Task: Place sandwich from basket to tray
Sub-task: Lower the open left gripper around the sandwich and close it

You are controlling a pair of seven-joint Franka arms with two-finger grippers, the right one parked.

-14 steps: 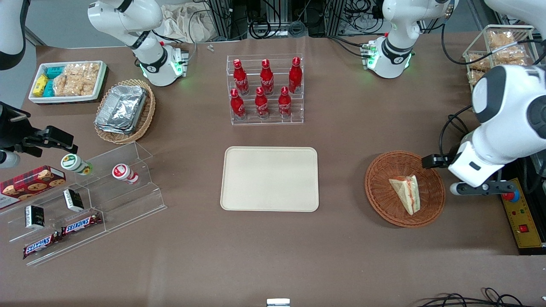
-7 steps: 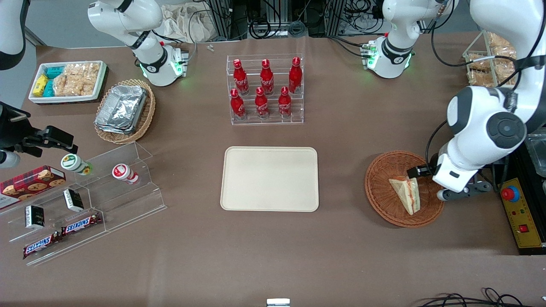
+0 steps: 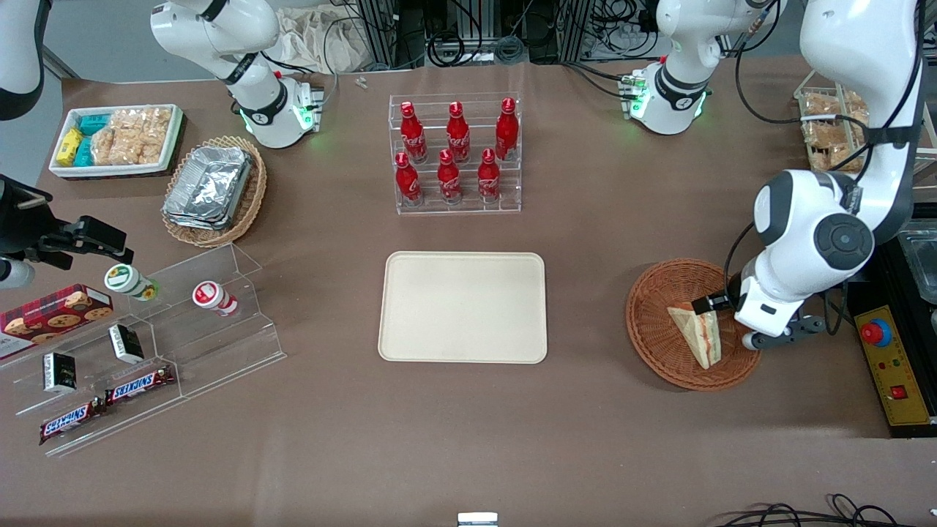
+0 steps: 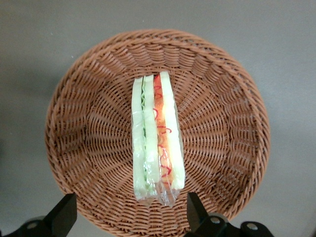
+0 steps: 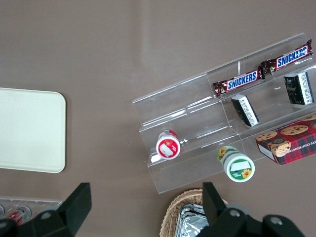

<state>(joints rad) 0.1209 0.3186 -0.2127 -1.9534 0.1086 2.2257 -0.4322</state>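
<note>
The sandwich point(image 3: 697, 333) is a wrapped wedge of white bread with red-orange filling, lying in the reddish-brown wicker basket point(image 3: 648, 326) toward the working arm's end of the table. In the left wrist view the sandwich point(image 4: 157, 140) lies lengthwise in the middle of the basket point(image 4: 79, 123). My gripper point(image 3: 739, 323) hovers over the middle of the basket, above the sandwich. It is open, its fingertips point(image 4: 63, 216) spread wider than the sandwich's end, with nothing between them. The beige tray point(image 3: 463, 307) sits bare at mid-table, and its corner also shows in the right wrist view point(image 5: 29, 131).
A clear rack of red bottles point(image 3: 455, 154) stands farther from the front camera than the tray. A clear stepped shelf with snacks point(image 3: 146, 344), a tan basket of foil trays point(image 3: 214, 189) and a white snack bin point(image 3: 117, 139) lie toward the parked arm's end. A yellow control box point(image 3: 894, 373) sits beside the basket.
The left arm has swung in from the table's edge toward the basket and lowered. Its gripper now hangs over the basket, above the sandwich. The sandwich has not moved.
</note>
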